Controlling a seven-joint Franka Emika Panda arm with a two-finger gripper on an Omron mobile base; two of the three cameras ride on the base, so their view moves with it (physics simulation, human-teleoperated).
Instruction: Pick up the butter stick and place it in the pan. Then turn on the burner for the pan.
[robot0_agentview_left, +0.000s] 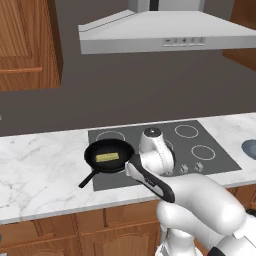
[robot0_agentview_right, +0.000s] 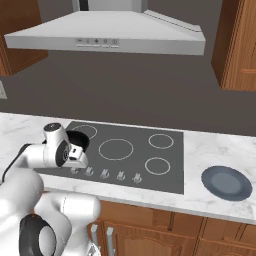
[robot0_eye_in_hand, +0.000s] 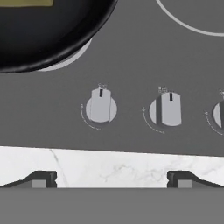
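Observation:
The black pan (robot0_agentview_left: 110, 156) sits on the front left burner of the cooktop, its long handle pointing toward the counter's front edge. The pale yellow butter stick (robot0_agentview_left: 107, 157) lies flat inside it. In the hand view the pan's rim (robot0_eye_in_hand: 48, 41) curves across the top left, and a sliver of the butter stick (robot0_eye_in_hand: 26, 2) shows at the top edge. My gripper (robot0_eye_in_hand: 112, 179) is open with nothing between its fingertips (robot0_eye_in_hand: 41, 178). It hovers above the front row of knobs, the leftmost knob (robot0_eye_in_hand: 101, 107) just ahead of it. The hand (robot0_agentview_right: 76, 155) points down over the knobs.
Several knobs (robot0_agentview_right: 104, 173) line the front of the dark cooktop (robot0_agentview_right: 150, 165). A grey plate (robot0_agentview_right: 225, 182) lies on the marble counter to the right. A range hood (robot0_agentview_right: 110, 32) hangs above, with wooden cabinets (robot0_agentview_left: 25, 45) on either side.

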